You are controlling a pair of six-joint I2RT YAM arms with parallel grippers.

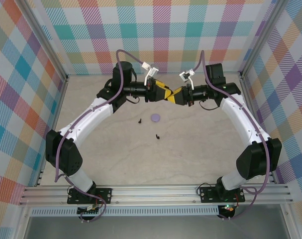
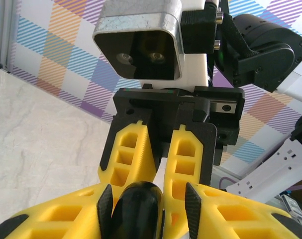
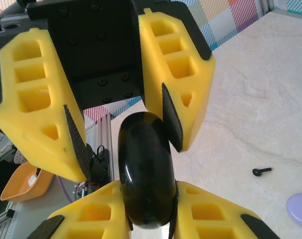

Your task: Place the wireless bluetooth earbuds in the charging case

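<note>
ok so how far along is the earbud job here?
Done: no bud looks seated yet. In hand: the right gripper is shut on the black case, held above the table, with the left gripper open around it. Left: two black earbuds lie loose on the table near the lilac case; they need picking up and inserting.

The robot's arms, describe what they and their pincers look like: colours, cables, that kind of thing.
The left arm and the right arm both have white tubular links between chunky black joints, and a purple cable runs along each. The left pincer and right pincer have yellow fingers with box-shaped cut-outs and black pads.
</note>
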